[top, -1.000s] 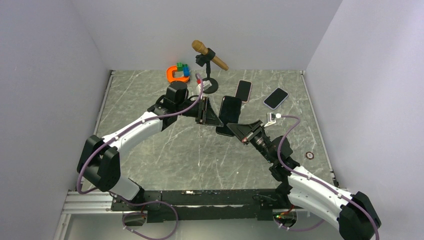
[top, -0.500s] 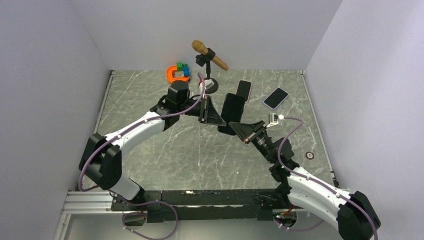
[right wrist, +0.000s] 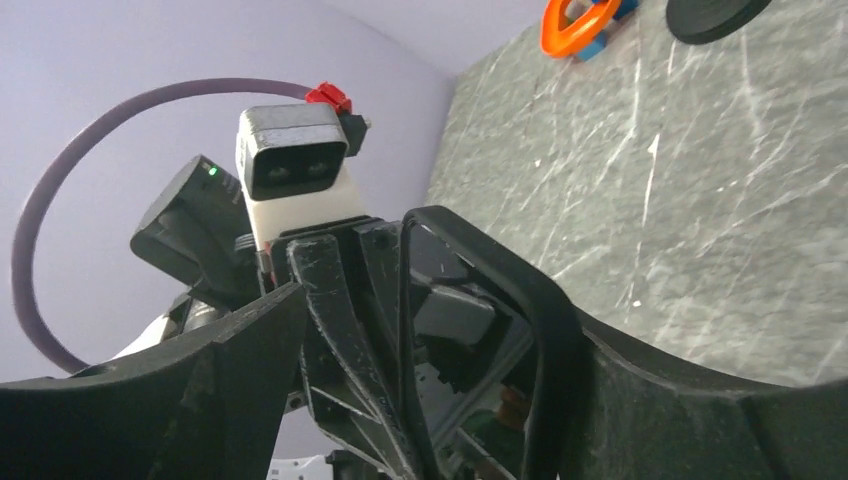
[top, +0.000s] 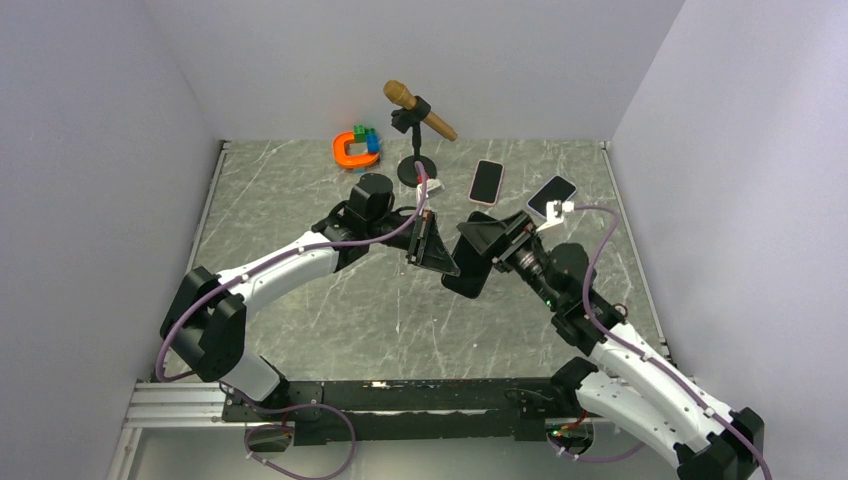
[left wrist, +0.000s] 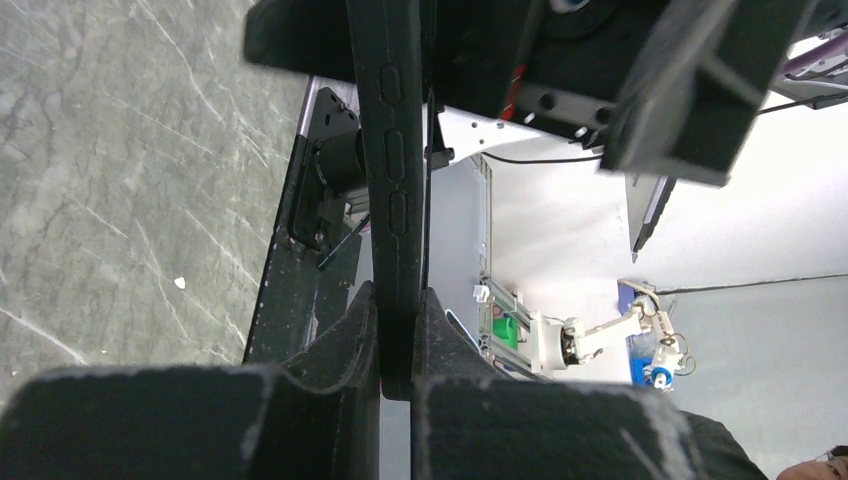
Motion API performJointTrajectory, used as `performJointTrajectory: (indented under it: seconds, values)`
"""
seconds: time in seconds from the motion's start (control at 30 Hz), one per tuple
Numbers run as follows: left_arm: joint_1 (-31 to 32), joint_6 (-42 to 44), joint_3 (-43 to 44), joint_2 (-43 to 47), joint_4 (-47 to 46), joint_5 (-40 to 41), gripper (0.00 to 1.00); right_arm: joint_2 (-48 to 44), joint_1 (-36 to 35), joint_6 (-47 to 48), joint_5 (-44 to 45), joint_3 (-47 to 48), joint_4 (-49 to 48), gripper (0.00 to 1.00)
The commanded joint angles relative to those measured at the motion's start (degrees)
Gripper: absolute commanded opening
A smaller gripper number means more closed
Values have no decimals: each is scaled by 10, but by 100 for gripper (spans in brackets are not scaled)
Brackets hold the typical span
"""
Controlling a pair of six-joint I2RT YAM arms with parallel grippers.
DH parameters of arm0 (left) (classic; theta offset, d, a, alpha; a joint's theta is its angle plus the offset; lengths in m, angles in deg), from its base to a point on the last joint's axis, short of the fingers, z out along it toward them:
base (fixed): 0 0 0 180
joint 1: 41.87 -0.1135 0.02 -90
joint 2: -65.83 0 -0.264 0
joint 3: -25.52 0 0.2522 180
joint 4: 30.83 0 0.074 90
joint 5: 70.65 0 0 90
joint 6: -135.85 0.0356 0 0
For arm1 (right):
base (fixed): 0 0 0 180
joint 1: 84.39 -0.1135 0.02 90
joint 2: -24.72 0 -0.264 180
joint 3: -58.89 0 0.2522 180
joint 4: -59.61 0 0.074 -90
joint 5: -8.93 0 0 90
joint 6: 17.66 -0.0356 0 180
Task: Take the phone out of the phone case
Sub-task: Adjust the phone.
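A black phone in a black phone case (top: 468,276) hangs above the middle of the table, between the two arms. My left gripper (top: 450,260) is shut on it. In the left wrist view the phone (left wrist: 394,150) stands edge-on, its lower end pinched between the left gripper's (left wrist: 400,312) fingers. My right gripper (top: 480,250) reaches in from the right. Its jaws (right wrist: 450,320) stand wide open on either side of the case's rounded black rim (right wrist: 546,322), with the left gripper's fingers (right wrist: 340,300) also between them.
Two other phones lie at the back right of the table, one in a pink case (top: 487,181) and one in a pale case (top: 551,196). A microphone on a stand (top: 420,112) and an orange toy with coloured bricks (top: 355,148) sit at the back.
The right gripper has gone from shut to wide open and swung further back and right. The left gripper has tightened on the phone and carried it right and nearer.
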State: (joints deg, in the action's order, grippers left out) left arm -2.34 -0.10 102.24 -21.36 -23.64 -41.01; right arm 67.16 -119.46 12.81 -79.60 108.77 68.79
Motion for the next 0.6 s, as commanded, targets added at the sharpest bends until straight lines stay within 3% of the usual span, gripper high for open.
performJointTrajectory:
  seconds: [0.0, 0.27, 0.57]
  values:
    - [-3, 3, 6, 15, -62, -34, 0, 16, 20, 85, -26, 48, 107, 82]
    - [-4, -15, 4, 13, -80, -46, 0, -34, 75, 72, -144, -13, 20, 82]
    - [-7, -84, -19, 5, -153, -59, 0, -39, 131, 28, -240, -34, -53, 73]
